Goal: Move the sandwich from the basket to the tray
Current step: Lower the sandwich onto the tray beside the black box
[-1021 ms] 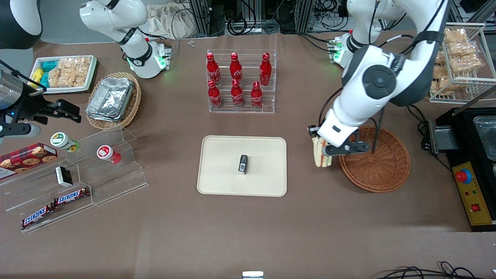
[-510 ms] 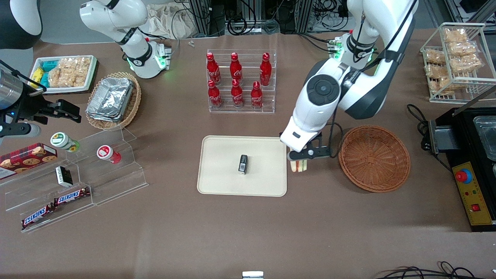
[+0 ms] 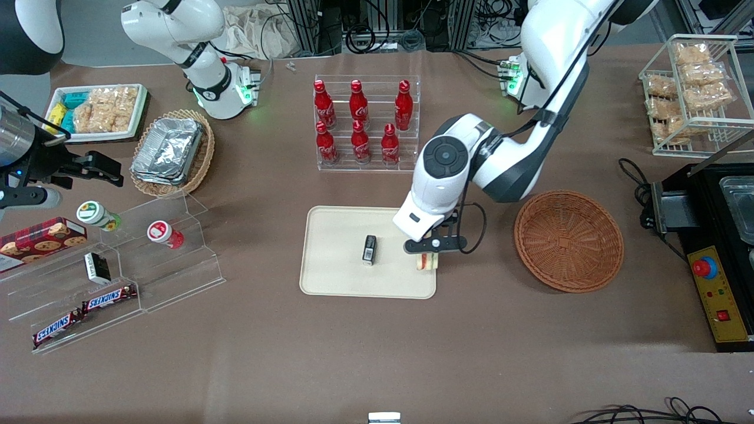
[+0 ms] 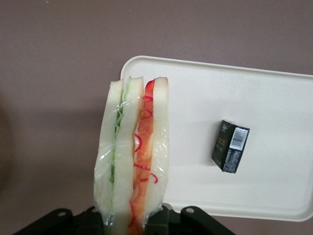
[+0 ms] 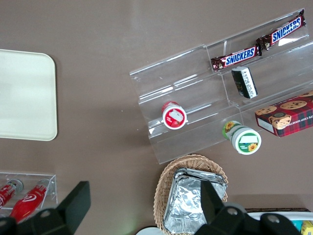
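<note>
The tray (image 3: 341,277) lies on the tabletop (image 3: 377,353), well apart from the basket (image 3: 568,240), with a small black box (image 3: 369,249) near its middle. At the tray's basket-side edge hangs the hand (image 3: 428,252), fingers clamped on the sandwich (image 3: 426,262). The wedge stands on end, partly over the rim; a lowering likely follows.

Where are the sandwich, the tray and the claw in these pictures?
sandwich (image 4: 132,156), left wrist view, on its wrapped cut face.
tray (image 3: 336,277), front view, on a bare patch of its floor.
claw (image 3: 428,252), front view, between its fingertips, shut on the sandwich over the tray's edge.
</note>
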Controlling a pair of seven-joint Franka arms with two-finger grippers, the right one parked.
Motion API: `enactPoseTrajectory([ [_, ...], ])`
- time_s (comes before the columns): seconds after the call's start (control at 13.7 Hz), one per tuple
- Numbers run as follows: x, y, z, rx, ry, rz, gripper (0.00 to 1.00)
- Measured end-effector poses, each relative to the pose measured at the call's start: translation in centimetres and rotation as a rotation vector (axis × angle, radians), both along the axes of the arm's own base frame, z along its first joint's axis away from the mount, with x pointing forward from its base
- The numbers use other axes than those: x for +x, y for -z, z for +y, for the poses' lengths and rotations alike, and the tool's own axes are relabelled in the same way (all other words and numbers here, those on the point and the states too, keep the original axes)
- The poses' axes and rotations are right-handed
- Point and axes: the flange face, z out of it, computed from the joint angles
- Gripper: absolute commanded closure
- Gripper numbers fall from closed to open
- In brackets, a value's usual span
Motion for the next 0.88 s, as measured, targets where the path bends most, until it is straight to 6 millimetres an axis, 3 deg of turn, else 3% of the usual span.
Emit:
enactPoseTrajectory([
  [0.88, -0.5, 9.1, -1.3, -0.004, 0.024, 0.044, 1.00],
])
